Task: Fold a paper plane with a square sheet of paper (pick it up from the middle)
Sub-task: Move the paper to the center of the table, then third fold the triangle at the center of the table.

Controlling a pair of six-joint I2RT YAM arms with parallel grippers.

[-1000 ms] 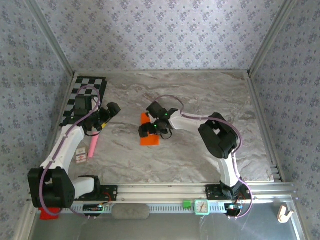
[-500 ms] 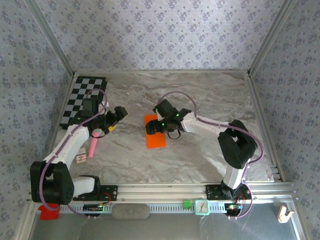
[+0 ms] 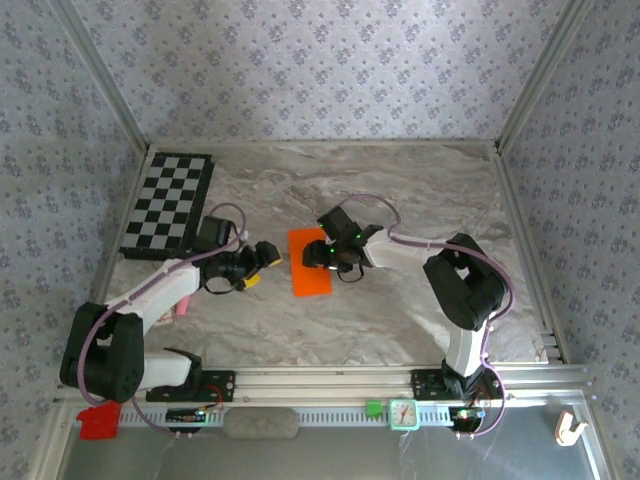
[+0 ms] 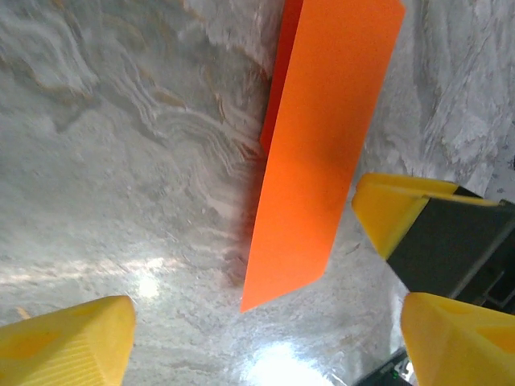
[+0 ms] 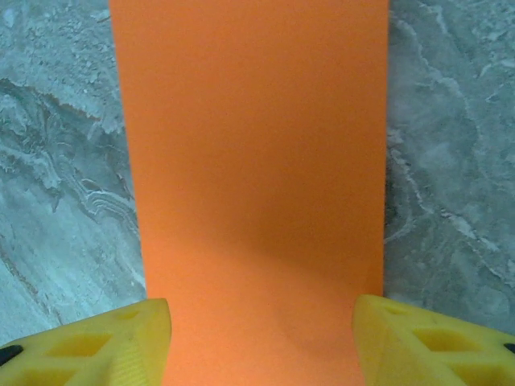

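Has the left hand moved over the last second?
Yes: the left hand has swung right, away from the black-and-white checkerboard, toward the bright orange paper sheet.

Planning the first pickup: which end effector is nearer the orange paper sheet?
Right. The right end effector is over the orange sheet, its open fingers straddling it. The left end effector sits off the sheet's left edge, not over it.

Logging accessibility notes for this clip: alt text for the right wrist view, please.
Bright orange paper lies on a grey marbled table, running up the middle. The right claw's two yellow fingertips stand apart at the bottom corners, one at each edge of the paper.
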